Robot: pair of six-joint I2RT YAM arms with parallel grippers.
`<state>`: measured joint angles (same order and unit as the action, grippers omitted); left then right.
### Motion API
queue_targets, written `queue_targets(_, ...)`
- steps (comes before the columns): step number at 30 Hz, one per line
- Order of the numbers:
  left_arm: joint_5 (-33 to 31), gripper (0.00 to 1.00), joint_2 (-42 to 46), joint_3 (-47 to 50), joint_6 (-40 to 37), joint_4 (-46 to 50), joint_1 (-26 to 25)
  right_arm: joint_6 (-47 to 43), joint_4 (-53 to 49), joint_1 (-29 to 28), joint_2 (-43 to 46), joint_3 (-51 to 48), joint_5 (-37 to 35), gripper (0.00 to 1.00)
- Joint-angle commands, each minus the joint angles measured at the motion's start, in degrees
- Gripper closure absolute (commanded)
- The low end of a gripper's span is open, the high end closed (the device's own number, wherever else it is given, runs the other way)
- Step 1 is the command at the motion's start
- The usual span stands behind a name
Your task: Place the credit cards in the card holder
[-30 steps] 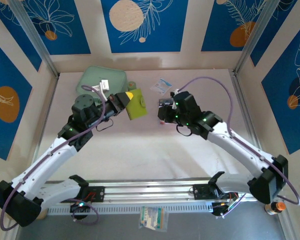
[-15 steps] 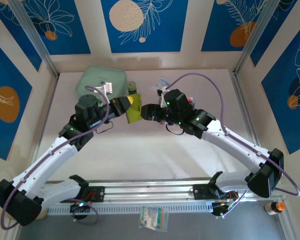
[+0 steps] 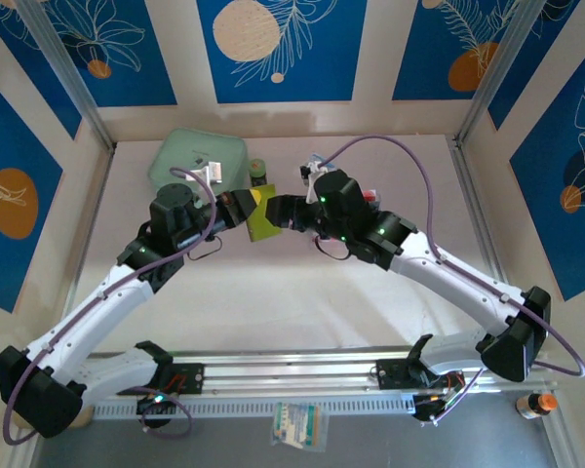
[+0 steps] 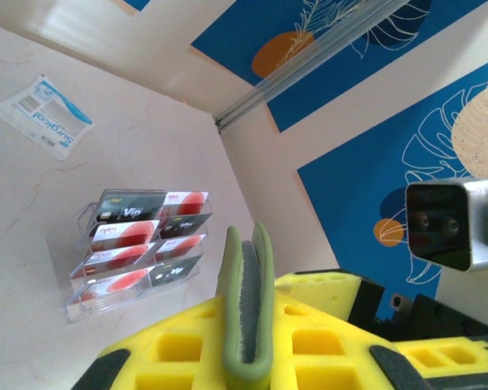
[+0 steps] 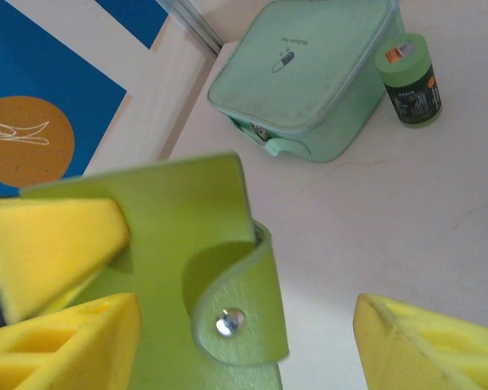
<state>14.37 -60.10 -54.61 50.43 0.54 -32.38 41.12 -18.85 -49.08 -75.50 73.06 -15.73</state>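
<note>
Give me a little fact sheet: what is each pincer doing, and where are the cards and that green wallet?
Left pincer: shut on the card holder, held above the table
Right pincer: open, spread around the holder's snap tab
Snap tab: looks fastened
Credit cards: in a clear rack on the table
Nearby: mint pouch, small green bottle, white sachet

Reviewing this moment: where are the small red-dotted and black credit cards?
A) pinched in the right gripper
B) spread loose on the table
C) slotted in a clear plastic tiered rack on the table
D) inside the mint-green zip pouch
C: the left wrist view shows the credit cards standing in rows in the clear plastic tiered rack on the pale table.
</note>
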Motion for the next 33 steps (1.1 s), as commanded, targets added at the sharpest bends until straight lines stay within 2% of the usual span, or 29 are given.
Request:
queue_targets(1,0.39,1.00,-0.02,-0.23,-1.39,-1.55,0.05,-0.26,1.33,-0.14,-1.58,1.60,-0.70,0.32)
queue_targets(6,0.31,1.00,-0.02,0.05,-1.37,-2.02,0.04,0.09,-0.17,0.30,-2.25,1.57,-0.77,0.37)
queue_targets(12,0.39,1.00,-0.46,-0.37,-1.48,-2.18,0.04,2.14,-0.92,1.79,-0.86,-2.99,-0.71,0.50)
queue_targets(16,0.43,1.00,-0.72,-0.67,-1.39,-2.51,0.04,3.39,-1.01,2.80,0.00,-5.74,-0.59,0.54)
queue_targets(22,0.70,1.00,-1.16,-0.75,-1.14,-3.01,0.08,3.66,-0.92,3.73,-0.72,-6.19,1.42,0.57)
queue_targets(33,0.75,1.00,-1.60,-0.57,-1.04,-3.50,-0.05,3.57,-0.22,2.61,-3.72,-3.47,10.40,0.61)
